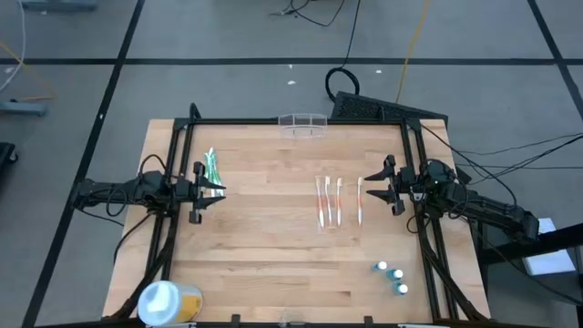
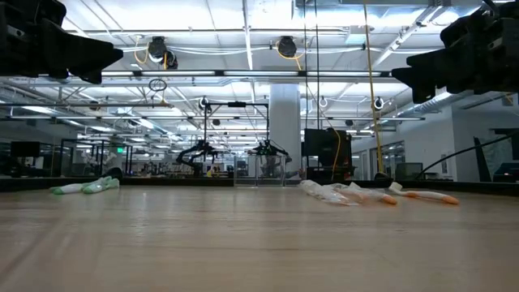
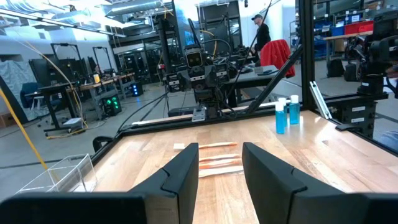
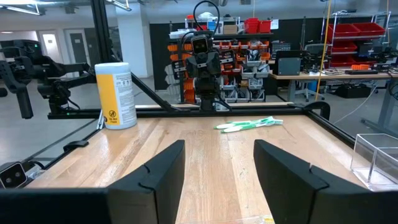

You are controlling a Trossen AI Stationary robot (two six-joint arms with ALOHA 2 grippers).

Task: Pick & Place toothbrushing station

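Both claws, left claw [image 1: 202, 193] and right claw [image 1: 387, 185], are hanging wide apart over the worktop [image 1: 273, 255] edges (holding nothing), so I'd be reaching for the clear toothbrushing station [image 1: 302, 124] sitting at the far edge, gripping one thin wall squarely.

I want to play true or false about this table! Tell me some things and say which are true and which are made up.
1. The clear plastic holder sits at the table's far edge, between the two arms. True.
2. The left hand is holding the holder. False: it is open and empty, at the table's left side.
3. The green toothbrushes lie near the left hand. True.
4. The blue bottles are inside the holder. False: they stand on the table near the right front corner.
5. The right hand is open. True.
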